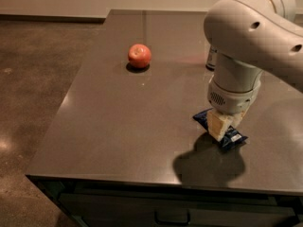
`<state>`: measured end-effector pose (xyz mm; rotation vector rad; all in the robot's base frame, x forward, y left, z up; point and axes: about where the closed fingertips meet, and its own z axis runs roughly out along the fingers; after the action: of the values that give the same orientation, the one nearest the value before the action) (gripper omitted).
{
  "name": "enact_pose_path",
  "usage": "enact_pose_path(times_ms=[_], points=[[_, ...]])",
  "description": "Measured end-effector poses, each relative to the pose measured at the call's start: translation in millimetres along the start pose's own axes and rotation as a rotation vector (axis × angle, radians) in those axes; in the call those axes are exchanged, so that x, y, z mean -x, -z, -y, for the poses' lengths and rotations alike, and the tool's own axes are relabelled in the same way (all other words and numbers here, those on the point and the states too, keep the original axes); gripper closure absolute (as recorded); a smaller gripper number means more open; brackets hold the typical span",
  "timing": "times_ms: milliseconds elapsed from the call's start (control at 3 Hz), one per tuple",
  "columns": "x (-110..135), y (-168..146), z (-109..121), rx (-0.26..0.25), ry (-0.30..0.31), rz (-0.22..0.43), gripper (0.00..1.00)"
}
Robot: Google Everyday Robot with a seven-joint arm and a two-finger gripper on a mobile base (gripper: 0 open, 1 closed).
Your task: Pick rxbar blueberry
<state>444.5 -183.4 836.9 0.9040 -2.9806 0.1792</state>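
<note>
Left of frame: brown speckled floor (pixel 33 79). Dark grey bench (pixel 118 117) fills the middle and right, its near edge running along the bottom of the frame. A drawer handle (pixel 171 218) shows below that edge.

Upper middle: red apple (pixel 139 56) sits alone on the bench, well apart from everything else.

Right of the apple, toward the far side: a can (pixel 210 58) stands upright, mostly hidden by the arm (pixel 251 32).

Lower right: blue snack bar (pixel 233 137) lies flat on the bench, angled from upper left to lower right, near the front edge.

The tool (pixel 220 128) is down over the middle of the bar, covering it there, so only the two ends of the wrapper show. The tool is narrow and closing on the bar. Its shadow falls on the bench just in front of the bar.

The white arm takes up the upper right.
</note>
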Motion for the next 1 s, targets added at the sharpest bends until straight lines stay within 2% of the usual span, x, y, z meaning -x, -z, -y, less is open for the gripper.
enact_pose_path(times_ms=[333,1000], points=[[5,12,0,0.008,0.021,0.035,1.00],[19,52,-2,0.031,0.079,0.134,1.00]])
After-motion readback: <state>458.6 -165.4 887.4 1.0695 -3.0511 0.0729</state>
